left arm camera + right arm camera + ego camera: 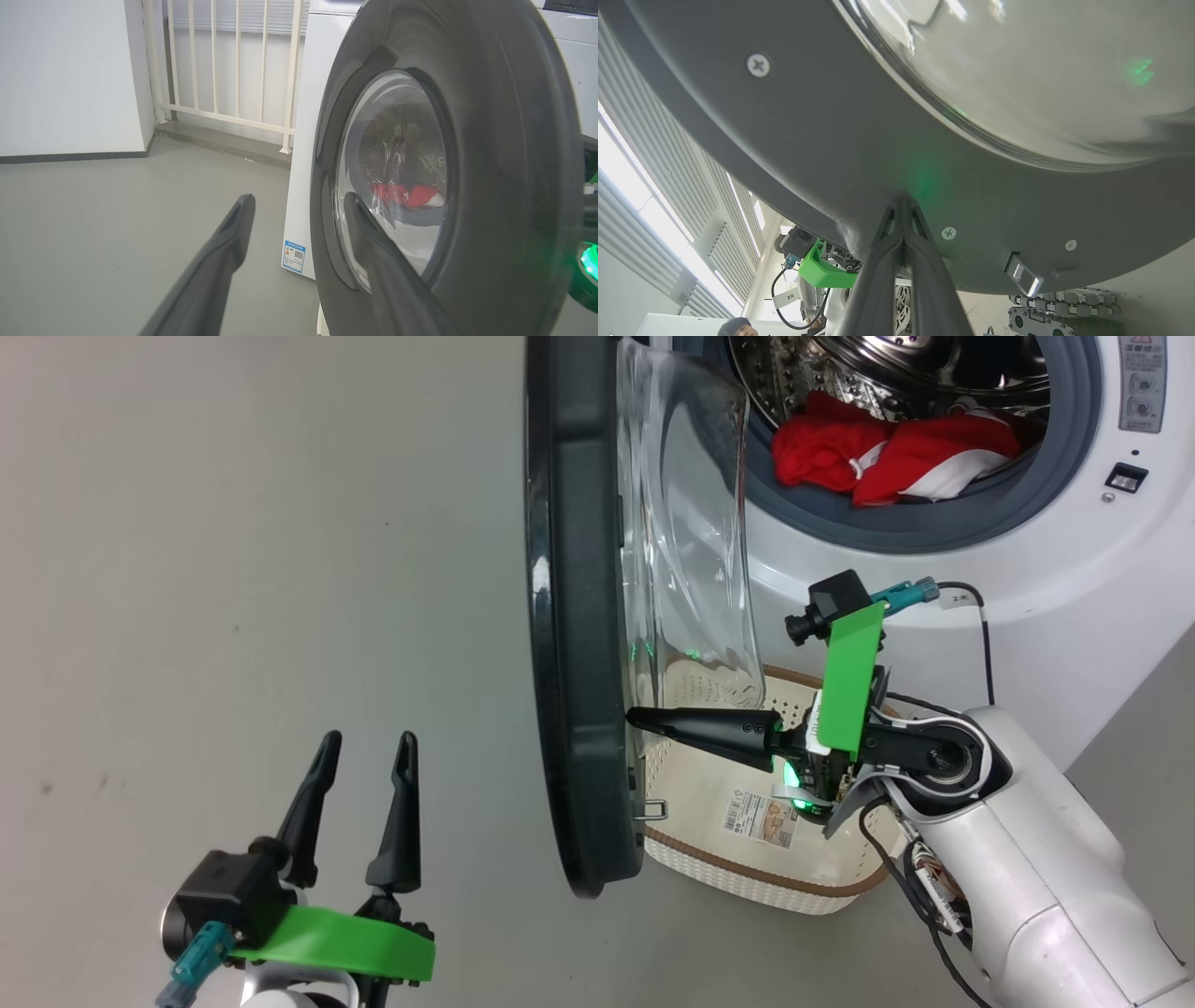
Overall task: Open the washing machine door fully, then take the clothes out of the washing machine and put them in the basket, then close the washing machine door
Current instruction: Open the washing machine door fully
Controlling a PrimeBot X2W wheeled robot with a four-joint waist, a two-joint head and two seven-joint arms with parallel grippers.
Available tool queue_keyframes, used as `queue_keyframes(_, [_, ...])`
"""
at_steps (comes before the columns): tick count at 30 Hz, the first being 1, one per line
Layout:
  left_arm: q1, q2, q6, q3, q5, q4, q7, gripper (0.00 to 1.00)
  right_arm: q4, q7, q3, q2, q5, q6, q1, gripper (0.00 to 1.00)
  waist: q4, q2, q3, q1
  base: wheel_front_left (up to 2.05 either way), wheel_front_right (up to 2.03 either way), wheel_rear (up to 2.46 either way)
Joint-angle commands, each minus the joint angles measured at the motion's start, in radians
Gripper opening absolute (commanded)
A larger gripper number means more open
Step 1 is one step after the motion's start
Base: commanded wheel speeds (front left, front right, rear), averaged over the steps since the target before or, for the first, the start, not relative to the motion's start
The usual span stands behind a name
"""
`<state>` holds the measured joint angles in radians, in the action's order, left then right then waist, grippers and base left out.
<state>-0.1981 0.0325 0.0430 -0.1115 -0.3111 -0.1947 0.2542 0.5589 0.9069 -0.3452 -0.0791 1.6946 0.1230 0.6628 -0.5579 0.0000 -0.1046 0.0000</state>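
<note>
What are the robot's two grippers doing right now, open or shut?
Left gripper: open, holding nothing.
Right gripper: shut, empty, fingertips together against the washing machine door on its inner rim.

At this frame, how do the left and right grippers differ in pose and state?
The left gripper has its jaws spread open; the right gripper has its jaws pressed together. The left gripper points up the head view over the floor, apart from the washing machine door; the right gripper points sideways, its tip at the door's inner rim, seemingly touching it. Both hold nothing.
</note>
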Motion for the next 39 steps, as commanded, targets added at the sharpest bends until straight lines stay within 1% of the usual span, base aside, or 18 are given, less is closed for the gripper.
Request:
queue_keyframes(1, [-0.005,0.018,-0.009,0.035,-0.007,0.033,0.008,1.00,-0.028,-0.006,-0.024,0.029,0.016,0.008,0.035,0.00,0.000,0.0000,-0.002,0.0000,-0.11,-0.11,-0.11])
queue_keyframes(7, [-0.001,0.018,-0.018,0.016,-0.009,0.036,0.008,1.00,-0.030,-0.018,-0.035,0.029,0.021,0.008,0.033,0.00,0.001,0.0000,0.003,0.0000,-0.10,-0.10,-0.10])
queue_keyframes(13, [0.002,0.018,-0.025,0.007,-0.008,0.035,0.008,1.00,-0.034,-0.035,-0.034,0.029,0.002,0.008,0.025,0.00,0.003,0.0000,0.011,0.0000,-0.01,-0.01,-0.01])
queue_keyframes(17, [0.004,0.018,-0.019,0.003,-0.003,0.028,0.008,1.00,-0.056,-0.067,-0.032,0.029,-0.036,0.008,0.006,0.00,0.007,0.0000,0.026,0.0000,0.00,0.00,0.00])
queue_keyframes(20, [0.008,0.018,-0.014,0.003,0.002,0.018,0.008,1.00,-0.094,-0.120,-0.021,0.026,-0.078,0.008,-0.028,0.01,0.011,0.0000,0.041,0.0000,0.00,0.00,0.00])
queue_keyframes(21, [0.009,0.018,-0.012,0.004,0.003,0.014,0.008,1.00,-0.109,-0.139,-0.018,0.024,-0.091,0.008,-0.041,0.29,0.013,0.0000,0.046,0.0000,0.00,0.00,0.00])
queue_keyframes(22, [0.010,0.018,-0.010,0.004,0.002,0.009,0.008,1.00,-0.123,-0.162,-0.016,0.021,-0.107,0.008,-0.057,0.47,0.014,0.0000,0.052,0.0000,0.00,0.00,0.00])
queue_keyframes(23, [0.010,0.018,-0.006,0.004,0.003,-0.001,0.008,1.00,-0.158,-0.205,-0.015,0.017,-0.135,0.008,-0.090,1.00,0.018,0.0000,0.064,0.0000,0.00,0.00,0.00])
queue_keyframes(28, [0.008,0.018,0.001,0.002,0.013,-0.016,0.008,1.00,-0.258,-0.340,-0.042,-0.021,-0.239,0.008,-0.167,1.00,0.026,0.0000,0.083,0.0000,0.00,0.00,0.00])
queue_keyframes(30, [0.008,0.018,0.004,0.003,0.014,-0.019,0.008,1.00,-0.289,-0.423,-0.068,-0.052,-0.312,0.008,-0.189,1.00,0.029,0.0000,0.088,0.0000,0.00,0.00,0.00])
queue_keyframes(32, [0.007,0.018,0.007,0.005,0.016,-0.021,0.008,1.00,-0.305,-0.535,-0.107,-0.092,-0.405,0.008,-0.205,1.00,0.031,0.0000,0.091,0.0000,0.00,0.00,0.00])
queue_keyframes(34, [0.007,0.018,0.010,0.007,0.018,-0.022,0.008,1.00,-0.298,-0.649,-0.156,-0.129,-0.492,0.008,-0.214,1.00,0.032,0.0000,0.094,0.0000,0.00,0.00,0.00])
queue_keyframes(39, [0.007,0.018,0.014,0.009,0.020,-0.023,0.008,1.00,-0.224,-0.920,-0.241,-0.178,-0.628,0.008,-0.219,1.00,0.035,0.0000,0.101,0.0000,0.00,0.00,0.00])
